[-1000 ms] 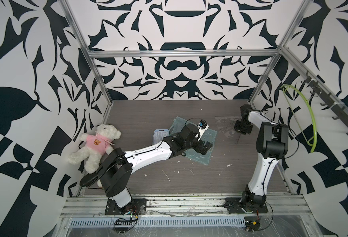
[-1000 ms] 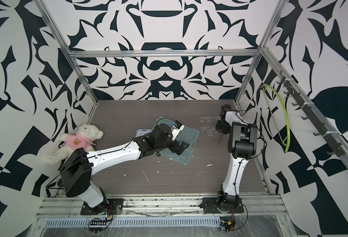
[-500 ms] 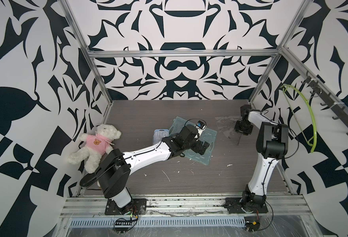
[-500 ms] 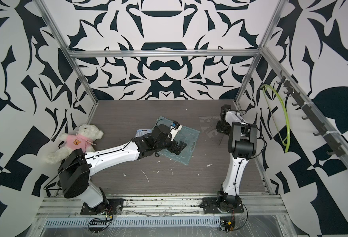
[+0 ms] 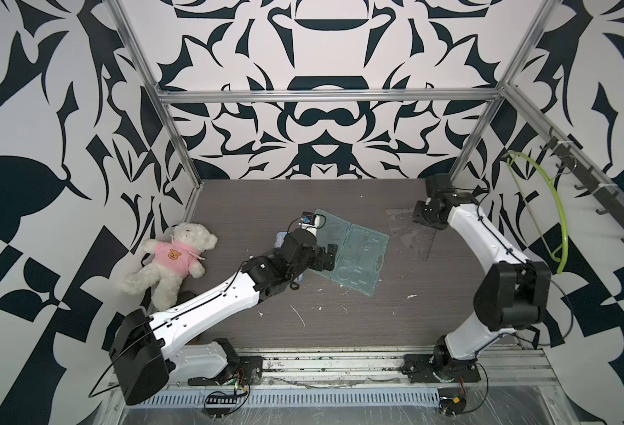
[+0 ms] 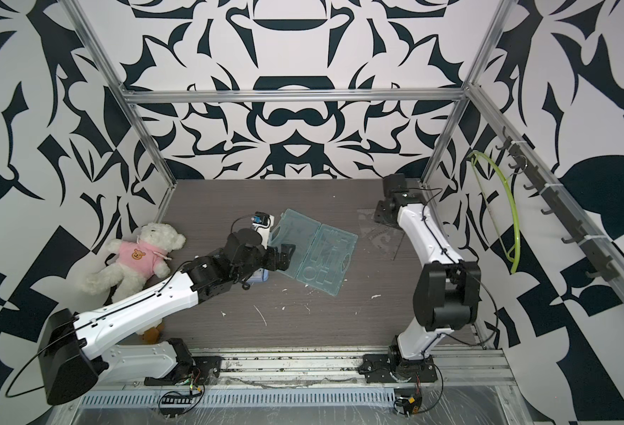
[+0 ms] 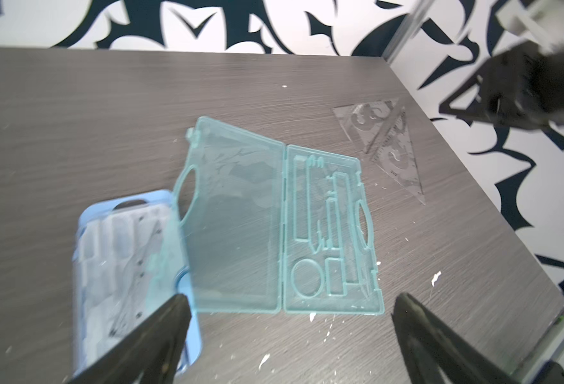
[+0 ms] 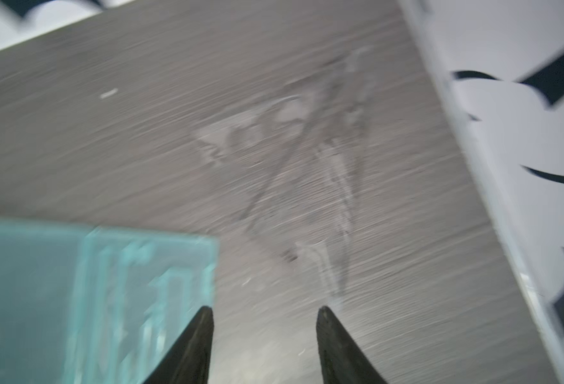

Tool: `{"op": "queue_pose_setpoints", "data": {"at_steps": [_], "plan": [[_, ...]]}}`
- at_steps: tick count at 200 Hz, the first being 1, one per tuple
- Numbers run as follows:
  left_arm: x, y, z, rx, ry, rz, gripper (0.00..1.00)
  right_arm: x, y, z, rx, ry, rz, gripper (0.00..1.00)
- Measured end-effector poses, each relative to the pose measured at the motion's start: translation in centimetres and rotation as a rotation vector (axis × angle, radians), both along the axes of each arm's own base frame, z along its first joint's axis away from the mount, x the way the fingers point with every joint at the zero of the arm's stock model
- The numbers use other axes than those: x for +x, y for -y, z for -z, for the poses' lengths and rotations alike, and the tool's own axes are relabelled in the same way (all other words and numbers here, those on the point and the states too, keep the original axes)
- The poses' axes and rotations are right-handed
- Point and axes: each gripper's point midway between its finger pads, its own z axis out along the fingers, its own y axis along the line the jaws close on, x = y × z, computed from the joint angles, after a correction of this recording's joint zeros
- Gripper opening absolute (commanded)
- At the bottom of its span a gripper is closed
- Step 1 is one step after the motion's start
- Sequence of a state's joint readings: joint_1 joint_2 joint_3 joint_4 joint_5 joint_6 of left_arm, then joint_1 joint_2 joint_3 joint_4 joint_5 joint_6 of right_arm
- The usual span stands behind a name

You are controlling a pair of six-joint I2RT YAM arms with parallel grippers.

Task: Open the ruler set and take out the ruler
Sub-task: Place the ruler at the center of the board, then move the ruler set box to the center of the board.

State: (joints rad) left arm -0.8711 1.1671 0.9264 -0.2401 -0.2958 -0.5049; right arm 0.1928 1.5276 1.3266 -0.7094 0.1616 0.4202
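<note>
Left claw [image 7: 292, 296] stood spread as wide as it goes, holding nothing, its 2 dark fingers [image 7: 161, 335] framing the near edge of the ruler set case [image 7: 274, 226]. That teal, see-through case lay fully open on the dark wood-grain table [image 5: 358, 323], near its middle, with both halves spread like a book. The moulded half [image 7: 327, 232] with the shaped recesses lay flat and looked empty. The plain lid half [image 7: 234, 216] overlapped a pale blue tray [image 7: 124, 266] beside it. The tray carried a whitish insert, too blurred for its contents to be named.

Right claw [image 8: 264, 309] was partly open, with only bare table showing between its 2 fingertips [image 8: 204, 319], so it gripped nothing. In both top views it hung near the far right corner of the table, well above the clear triangular rulers [image 5: 413, 235]. It did not touch them. There seemed to be 2 of these rulers, overlapping, lying flat on the table outside the case, between the case's moulded half and the right wall. The right wrist view was smeared, yet it showed them just ahead of the fingertips, with a corner of the teal case beside one finger.

White flecks [image 5: 297, 314] dotted the table's near part. Against the left wall lay a white teddy bear [image 5: 172, 261] in a pink shirt, well apart from the case. On the right wall hung a green hoop [image 5: 553, 206].
</note>
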Motion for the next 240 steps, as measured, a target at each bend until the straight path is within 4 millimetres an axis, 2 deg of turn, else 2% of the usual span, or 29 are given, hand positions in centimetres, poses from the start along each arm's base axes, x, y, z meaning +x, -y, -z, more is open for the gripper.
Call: {"op": "queue_pose_setpoints", "data": {"at_steps": [16,37,55,70,97,121,148,181,240], "plan": [[-0.8,-1.3,0.1,-0.022,-0.027,-0.02,0.99,-3.6,-4.8,1.0,0.016,-0.019,-0.129,0.48],[-2.2,-2.7,0.7,-0.047,-0.068,-0.032,0.99,-8.7,-7.6,3.5,-0.004,-0.1,-0.233,0.48],[-2.7,-3.7,1.7,-0.052,-0.109,-0.05,0.99,-12.2,-8.3,5.4,-0.034,-0.165,-0.27,0.48],[-2.7,-4.7,3.1,-0.049,-0.16,-0.072,0.99,-14.5,-8.1,6.6,-0.035,-0.203,-0.27,0.48],[-2.4,-5.9,5.8,-0.054,-0.262,-0.101,0.99,-17.0,-6.8,8.7,-0.021,-0.255,-0.203,0.46],[-2.3,-5.8,7.7,-0.055,-0.345,-0.095,0.99,-18.2,-6.8,10.6,0.01,-0.314,-0.153,0.4],[-2.7,-5.1,8.9,-0.052,-0.399,-0.064,0.99,-18.1,-8.0,12.3,0.072,-0.354,-0.111,0.35],[-2.8,-4.9,9.2,-0.047,-0.411,-0.045,0.99,-17.9,-9.2,14.2,0.126,-0.392,-0.069,0.29],[-3.2,-4.9,9.8,-0.034,-0.44,-0.034,0.99,-15.9,-10.9,15.6,0.143,-0.409,-0.05,0.27]]}}
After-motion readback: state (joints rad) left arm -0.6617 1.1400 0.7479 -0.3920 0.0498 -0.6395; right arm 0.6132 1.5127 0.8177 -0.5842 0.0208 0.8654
